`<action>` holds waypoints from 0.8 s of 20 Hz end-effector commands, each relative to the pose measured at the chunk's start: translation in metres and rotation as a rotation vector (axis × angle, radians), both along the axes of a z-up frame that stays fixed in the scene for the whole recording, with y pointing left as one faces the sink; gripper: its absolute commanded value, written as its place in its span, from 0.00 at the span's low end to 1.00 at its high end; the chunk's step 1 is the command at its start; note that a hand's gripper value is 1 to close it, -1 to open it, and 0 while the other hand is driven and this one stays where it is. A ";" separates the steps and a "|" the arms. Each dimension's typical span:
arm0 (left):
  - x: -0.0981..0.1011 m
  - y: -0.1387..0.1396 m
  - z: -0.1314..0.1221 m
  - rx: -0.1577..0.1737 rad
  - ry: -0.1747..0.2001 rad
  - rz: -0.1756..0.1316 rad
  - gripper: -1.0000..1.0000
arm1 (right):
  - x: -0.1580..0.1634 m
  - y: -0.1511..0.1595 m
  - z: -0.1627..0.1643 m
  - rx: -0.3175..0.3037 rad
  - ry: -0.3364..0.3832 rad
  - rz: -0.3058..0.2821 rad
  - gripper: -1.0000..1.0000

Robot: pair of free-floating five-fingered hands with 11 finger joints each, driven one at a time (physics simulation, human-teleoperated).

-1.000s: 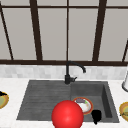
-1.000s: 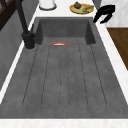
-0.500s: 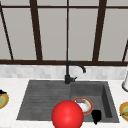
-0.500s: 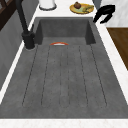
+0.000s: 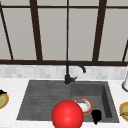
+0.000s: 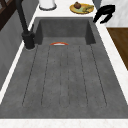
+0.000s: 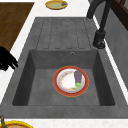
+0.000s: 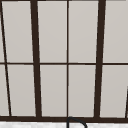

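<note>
Right hand: black, hanging in the air at the basin's front right corner point(image 5: 96, 115); fingers loose and drooping, nothing in them.
Left side view adds: the right hand point(image 6: 104, 13) sits over the front strip of worktop point(image 6: 105, 37), just outside the basin wall, fingers curving down and slightly toward the basin point(image 6: 65, 30).
Right side view adds: the right hand point(image 7: 6, 60) at the picture's left edge, apart from the plate.
Plate: red-rimmed, flat on the basin floor, nearest thing to the hand point(image 7: 65, 82); the front view puts it just left of and behind the hand point(image 5: 86, 106); from the left side only a thin arc of rim point(image 6: 59, 43) clears the drainboard point(image 6: 65, 75) edge.
Food on plate: one dark elongated piece point(image 7: 78, 77) on the wall-side half; long axis parallel to the back wall, green end toward the sink's right.
Red sphere: large, front view, low centre point(image 5: 67, 115), overlapping the plate's left edge.
Faucet: black, behind the sink's middle point(image 5: 68, 72).
Yellow plates: one with food on the right worktop point(image 6: 81, 8), near the hand; one on the left worktop point(image 7: 53, 5).
</note>
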State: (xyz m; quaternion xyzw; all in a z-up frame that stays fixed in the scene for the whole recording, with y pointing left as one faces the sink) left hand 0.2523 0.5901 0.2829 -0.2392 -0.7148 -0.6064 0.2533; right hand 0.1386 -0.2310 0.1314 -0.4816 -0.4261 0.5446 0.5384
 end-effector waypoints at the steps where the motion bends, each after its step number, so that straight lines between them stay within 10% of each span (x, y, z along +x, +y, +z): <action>1: 0.000 0.003 -0.001 0.000 0.009 0.008 0.00 | 0.000 0.000 0.000 0.000 0.000 0.000 0.50; 5: 0.001 0.032 -0.002 -0.060 0.002 0.012 0.00 | 0.000 0.000 0.000 0.000 0.000 0.000 0.50; 12: 0.001 0.051 -0.002 -0.014 0.016 0.087 0.00 | 0.000 0.000 0.000 0.000 0.000 0.000 0.50; 16: 0.029 0.056 -0.004 -0.009 -0.002 0.042 0.00 | 0.000 0.000 0.000 0.000 0.000 0.000 0.50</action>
